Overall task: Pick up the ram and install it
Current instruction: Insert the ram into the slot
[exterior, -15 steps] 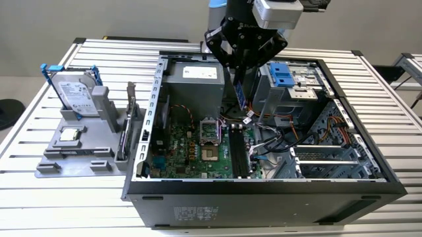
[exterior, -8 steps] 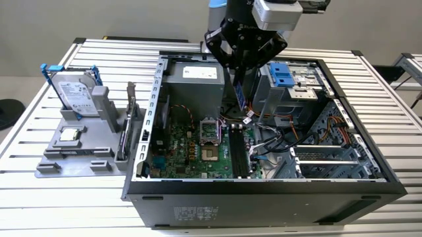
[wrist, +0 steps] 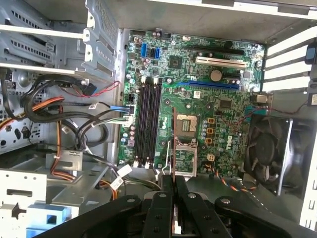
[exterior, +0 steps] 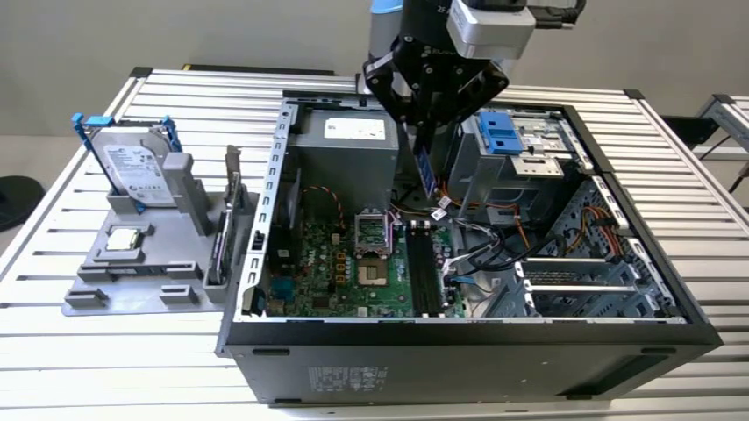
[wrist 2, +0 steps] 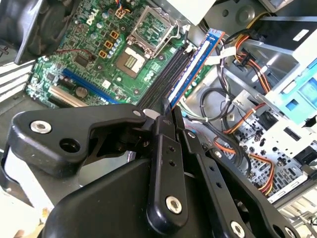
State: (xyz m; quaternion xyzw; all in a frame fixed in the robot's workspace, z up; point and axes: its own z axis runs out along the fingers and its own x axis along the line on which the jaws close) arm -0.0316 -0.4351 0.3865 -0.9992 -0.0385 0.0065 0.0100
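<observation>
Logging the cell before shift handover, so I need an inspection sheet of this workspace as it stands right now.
Surface: slatted metal table, open computer case on it.
Job's things: ram held upright over the case interior, clear of the empty memory slots, not seated.
Clutter: hard drive standing in a grey fixture at the exterior view's left.
Grippers: gripper shut on the ram.
Cables: orange and black bundles inside the case, beside the slots.
Surroundings: second slatted table at the exterior view's right.

In the exterior view, the upper end of the thin dark blue-green ram stick is hidden between the jaws of the black gripper; the grey arm is cut off at the top edge.
</observation>
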